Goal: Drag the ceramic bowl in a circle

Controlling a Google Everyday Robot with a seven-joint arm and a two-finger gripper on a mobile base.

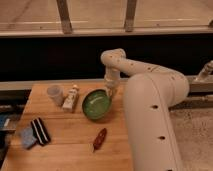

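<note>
My claw [110, 93] meets the glossy round ceramic bowl's [96, 104] rim on the wooden tabletop [65, 145]; grip state I cannot tell.

Bowl [96, 105]: glossy green ceramic. Table [65, 147]: smooth, pale wood. Cup [55, 94]: translucent plastic. Gripper [111, 92], at bowl's far rim: smooth matt white casing.
</note>
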